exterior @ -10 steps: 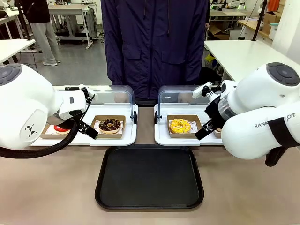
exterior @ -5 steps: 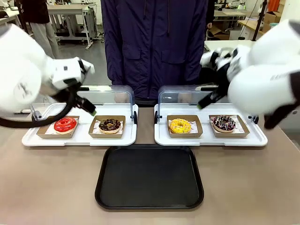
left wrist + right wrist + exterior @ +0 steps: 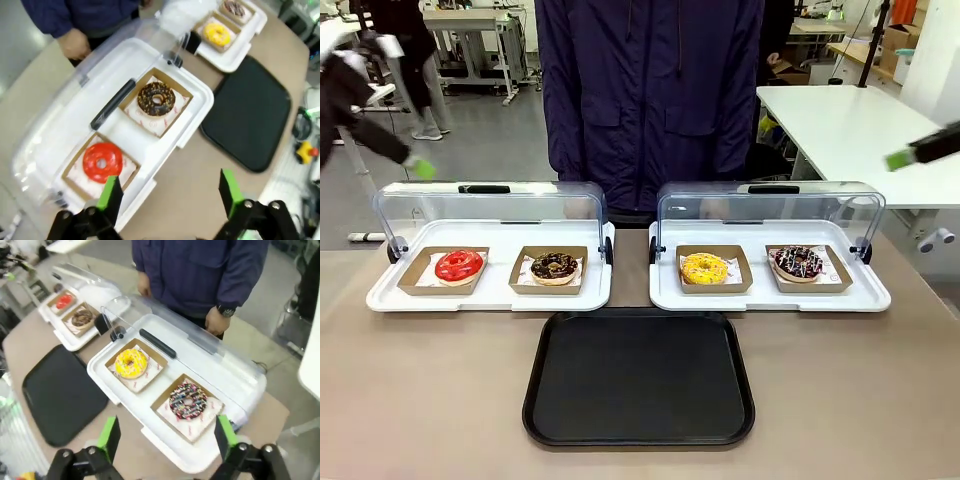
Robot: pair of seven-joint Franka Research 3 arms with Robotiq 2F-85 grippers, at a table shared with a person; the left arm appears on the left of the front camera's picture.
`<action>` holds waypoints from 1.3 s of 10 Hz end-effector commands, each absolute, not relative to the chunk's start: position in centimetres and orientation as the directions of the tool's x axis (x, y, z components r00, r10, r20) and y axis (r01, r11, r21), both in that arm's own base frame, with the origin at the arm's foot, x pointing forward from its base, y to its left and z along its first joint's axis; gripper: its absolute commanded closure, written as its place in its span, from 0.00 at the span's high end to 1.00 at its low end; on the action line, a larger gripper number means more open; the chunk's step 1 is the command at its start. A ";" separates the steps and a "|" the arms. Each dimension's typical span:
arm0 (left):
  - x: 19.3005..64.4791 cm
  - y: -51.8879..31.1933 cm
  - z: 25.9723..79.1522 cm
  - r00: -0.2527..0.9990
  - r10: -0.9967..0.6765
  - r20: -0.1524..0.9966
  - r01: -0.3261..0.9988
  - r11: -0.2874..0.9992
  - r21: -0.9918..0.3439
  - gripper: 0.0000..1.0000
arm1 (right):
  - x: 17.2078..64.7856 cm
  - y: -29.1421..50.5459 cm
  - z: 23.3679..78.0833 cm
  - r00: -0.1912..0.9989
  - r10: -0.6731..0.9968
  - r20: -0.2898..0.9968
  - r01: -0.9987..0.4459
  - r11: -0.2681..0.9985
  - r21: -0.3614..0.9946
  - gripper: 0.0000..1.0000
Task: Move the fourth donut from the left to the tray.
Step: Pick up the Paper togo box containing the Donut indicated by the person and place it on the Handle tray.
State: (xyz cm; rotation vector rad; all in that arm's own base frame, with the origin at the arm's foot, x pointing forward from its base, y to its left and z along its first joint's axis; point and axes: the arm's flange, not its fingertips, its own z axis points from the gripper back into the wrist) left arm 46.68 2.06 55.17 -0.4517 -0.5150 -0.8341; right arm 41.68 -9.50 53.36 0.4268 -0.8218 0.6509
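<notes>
Front view: tan table [image 3: 420,400] bears the tray [image 3: 638,378]; workshop benches [image 3: 470,20] behind; both jaws gape empty.

Four ring donuts sit on the table: one red-glazed donut [image 3: 459,265], one chocolate donut with tan crumbs [image 3: 555,266], one yellow-glazed donut [image 3: 704,268] and the fourth donut from the left [image 3: 798,262], chocolate with coloured sprinkles. Four brown cardboard holders [image 3: 520,288] carry them, one donut each. Two white display trays [image 3: 380,300] with two clear domed lids [image 3: 490,205] line the far edge, each with two donuts. One black tray [image 3: 638,378] lies at the near edge. One person [image 3: 650,90] stands beyond the far edge.
</notes>
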 end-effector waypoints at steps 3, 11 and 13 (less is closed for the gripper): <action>47.9 13.0 53.7 0.525 -0.509 0.683 0.831 0.479 -0.282 1.00 | 41.1 -18.2 49.0 0.352 0.328 0.876 -0.797 0.597 0.097 1.00; 45.0 22.7 50.1 0.419 -0.351 0.838 0.851 0.472 -0.228 1.00 | 40.0 -22.6 46.4 0.252 0.242 0.937 -0.816 0.574 0.071 1.00; 43.3 22.0 50.1 0.385 -0.334 0.861 0.860 0.467 -0.203 1.00 | 39.9 -22.8 46.5 0.249 0.219 0.943 -0.809 0.583 0.078 1.00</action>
